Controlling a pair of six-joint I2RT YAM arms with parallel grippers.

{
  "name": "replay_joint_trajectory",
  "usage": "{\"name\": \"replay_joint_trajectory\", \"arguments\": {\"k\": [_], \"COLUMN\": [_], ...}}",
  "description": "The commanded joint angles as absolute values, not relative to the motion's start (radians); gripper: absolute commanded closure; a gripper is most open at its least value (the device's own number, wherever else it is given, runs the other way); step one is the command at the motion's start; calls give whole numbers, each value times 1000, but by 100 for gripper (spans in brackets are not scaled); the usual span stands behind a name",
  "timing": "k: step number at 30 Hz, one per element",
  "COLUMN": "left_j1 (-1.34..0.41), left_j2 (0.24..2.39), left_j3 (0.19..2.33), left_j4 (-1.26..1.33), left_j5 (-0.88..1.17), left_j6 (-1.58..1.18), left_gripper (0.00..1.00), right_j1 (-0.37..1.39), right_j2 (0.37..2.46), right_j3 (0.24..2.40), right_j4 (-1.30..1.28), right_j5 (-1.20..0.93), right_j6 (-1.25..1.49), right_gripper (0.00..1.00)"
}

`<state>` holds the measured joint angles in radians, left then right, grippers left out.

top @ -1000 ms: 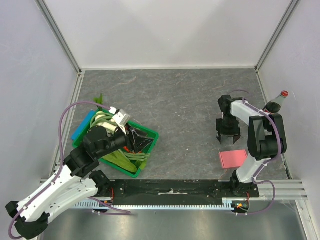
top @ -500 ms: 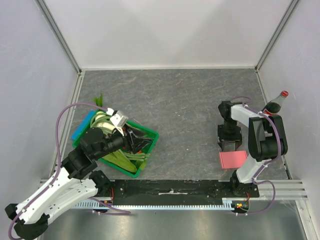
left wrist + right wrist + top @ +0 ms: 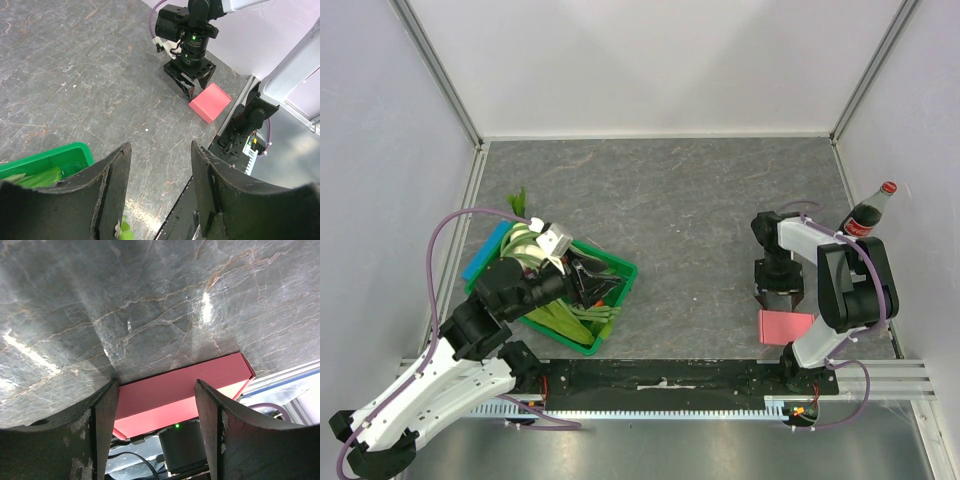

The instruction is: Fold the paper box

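We judge the pink thin-card paper box [image 3: 785,326], lying near the grey table's [image 3: 670,200] right front edge, light, flimsy and crease-prone; best pinched at an edge. The right jaws hang spread and empty over its far edge; the left jaws are spread and empty.

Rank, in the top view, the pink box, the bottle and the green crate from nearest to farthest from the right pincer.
1. Pink box, right beside the right pincer, on its near side.
2. Bottle, by the right wall.
3. Green crate, far left.
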<state>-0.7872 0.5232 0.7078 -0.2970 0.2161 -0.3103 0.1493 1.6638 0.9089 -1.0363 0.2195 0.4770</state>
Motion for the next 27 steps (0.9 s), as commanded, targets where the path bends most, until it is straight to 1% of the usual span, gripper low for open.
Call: {"name": "replay_joint_trajectory", "arguments": {"k": [1,5,10,15,20,27], "left_j1": [-787,-787,-787,-787,-787,-787], "left_j2": [511,517,514,520,522,525], "left_j3": [744,747,747,750,750,756], "left_j4": [-268,-265,-268,-268,-265,-268], "left_j5": [224,232,232,233,235,236], "left_j6": [-262,-264,-264,-267,-270,-270], "left_gripper": [42,42,42,42,42,42], "right_j1": [189,267,310,336,351,367], "right_j2": [1637,1651,1643,1612,1588,1571], "right_j3": [896,914,907,888,864,862], "right_j4": [-1029,-1040,-1054,-1063,-1069,-1098], "right_j5": [250,299,357,344,313,311], "right_j6": [500,515,548,563,575,595], "right_gripper": [30,30,30,32,38,38]}}
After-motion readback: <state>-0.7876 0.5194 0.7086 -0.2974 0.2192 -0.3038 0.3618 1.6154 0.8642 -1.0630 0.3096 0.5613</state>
